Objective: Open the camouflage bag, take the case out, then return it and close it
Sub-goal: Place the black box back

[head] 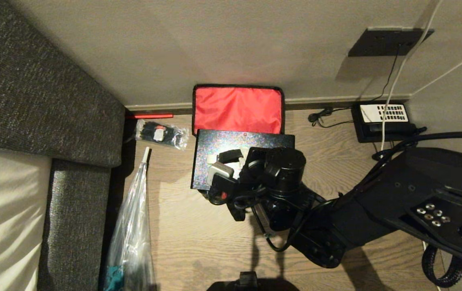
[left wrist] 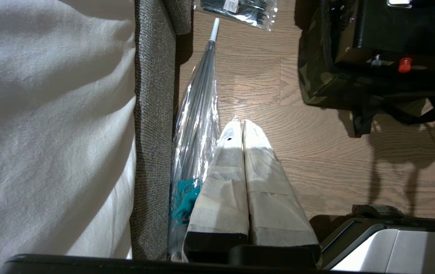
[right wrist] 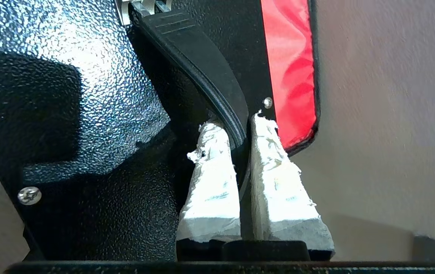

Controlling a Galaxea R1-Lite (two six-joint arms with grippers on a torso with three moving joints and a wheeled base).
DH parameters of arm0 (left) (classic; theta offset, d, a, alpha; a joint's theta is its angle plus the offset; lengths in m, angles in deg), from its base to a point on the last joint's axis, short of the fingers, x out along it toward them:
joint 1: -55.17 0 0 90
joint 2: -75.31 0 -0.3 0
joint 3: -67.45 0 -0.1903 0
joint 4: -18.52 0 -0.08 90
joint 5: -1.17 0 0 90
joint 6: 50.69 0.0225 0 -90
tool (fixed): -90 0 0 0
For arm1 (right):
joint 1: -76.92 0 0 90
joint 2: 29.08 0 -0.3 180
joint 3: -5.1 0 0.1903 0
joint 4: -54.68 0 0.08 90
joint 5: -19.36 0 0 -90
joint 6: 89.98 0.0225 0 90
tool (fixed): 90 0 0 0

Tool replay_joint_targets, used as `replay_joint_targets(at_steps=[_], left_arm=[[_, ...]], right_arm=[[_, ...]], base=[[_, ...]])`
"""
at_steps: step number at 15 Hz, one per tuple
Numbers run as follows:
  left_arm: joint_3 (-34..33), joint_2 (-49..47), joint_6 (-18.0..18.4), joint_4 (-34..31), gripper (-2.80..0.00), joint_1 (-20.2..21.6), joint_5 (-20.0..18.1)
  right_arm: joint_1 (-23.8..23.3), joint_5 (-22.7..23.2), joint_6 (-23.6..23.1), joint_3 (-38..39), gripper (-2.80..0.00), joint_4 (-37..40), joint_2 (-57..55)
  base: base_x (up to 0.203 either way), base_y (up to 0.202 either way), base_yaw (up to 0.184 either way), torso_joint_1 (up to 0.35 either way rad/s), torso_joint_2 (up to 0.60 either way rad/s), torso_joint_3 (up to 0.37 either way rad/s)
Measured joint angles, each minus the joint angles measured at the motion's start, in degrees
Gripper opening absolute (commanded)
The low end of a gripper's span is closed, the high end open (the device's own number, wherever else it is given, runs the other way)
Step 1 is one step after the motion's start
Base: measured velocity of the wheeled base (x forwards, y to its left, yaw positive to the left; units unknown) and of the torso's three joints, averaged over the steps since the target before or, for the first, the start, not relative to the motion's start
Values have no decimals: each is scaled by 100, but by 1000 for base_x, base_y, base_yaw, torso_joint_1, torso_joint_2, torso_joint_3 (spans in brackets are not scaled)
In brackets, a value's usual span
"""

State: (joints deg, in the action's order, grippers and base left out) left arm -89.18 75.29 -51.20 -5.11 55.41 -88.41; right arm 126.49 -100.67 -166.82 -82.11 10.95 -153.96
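A wood-grain plank floor [head: 174, 226] runs from the robot up to a plain beige wall [head: 215, 40], with a coarse grey woven sofa [head: 33, 101] along the left. Nearest, the left tool [left wrist: 243, 125] hangs idle over the planks, its cloth-wrapped fingers pressed together beside a folded clear plastic umbrella [left wrist: 196, 125]. Farther in, the right tool [right wrist: 240, 125] is clamped on the smooth black moulded handle [right wrist: 198, 57] of the case [head: 215, 149], a rigid rectangular box with a pebbled, sparkling skin; its frayed white pads grip the handle from both sides. The arm hides much of the case's near half. The case sits over the camouflage bag [left wrist: 312, 76], whose body is mostly covered; the glossy red lid lining [head: 237, 109] leans against the wall behind.
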Motion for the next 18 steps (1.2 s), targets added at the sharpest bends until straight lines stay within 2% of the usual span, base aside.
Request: replay_joint_targets(at_steps=[9, 18], left_arm=[[0, 0, 0, 1, -280, 0, 0], [0, 0, 2, 1, -280, 0, 0]], right_arm=[[-45, 14, 449, -57, -280, 51, -212], [-122, 104, 609, -483, -280, 13, -770]], base=[[0, 0, 0, 0, 0, 0], [0, 0, 0, 0, 0, 0]])
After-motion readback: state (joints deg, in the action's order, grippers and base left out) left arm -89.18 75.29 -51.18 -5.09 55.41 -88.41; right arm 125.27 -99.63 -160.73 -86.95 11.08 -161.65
